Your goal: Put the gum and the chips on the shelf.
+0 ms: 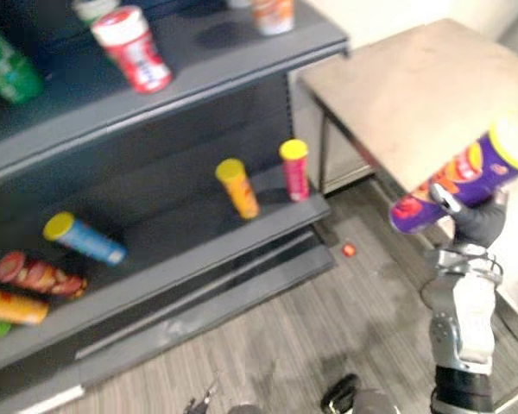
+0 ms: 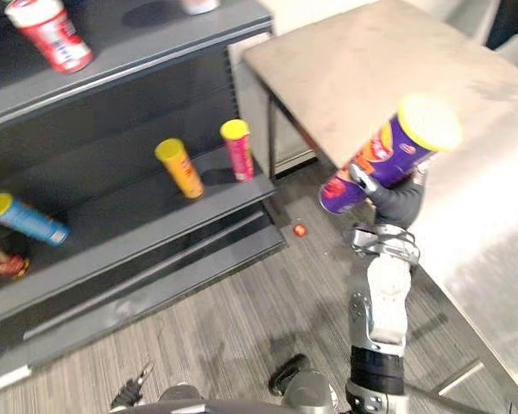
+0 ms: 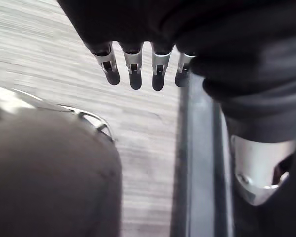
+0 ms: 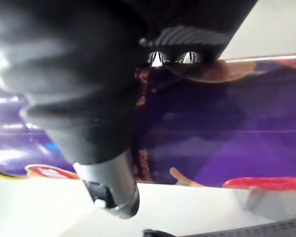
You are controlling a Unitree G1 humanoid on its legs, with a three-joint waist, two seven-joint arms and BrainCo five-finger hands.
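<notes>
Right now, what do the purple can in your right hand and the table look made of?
The purple chips can: glossy printed tube, probably cardboard, soft reflections along it; its yellow lid looks plastic. The table: matte beige top, possibly laminate; dark legs look metal.

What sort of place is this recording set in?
Probably a mock shop corner rather than a real store: a dark grey shelf unit holds scattered snacks, such as an orange chips can and a red gum tub, with a bare table beside it. The right hand holds a purple chips can.
</notes>
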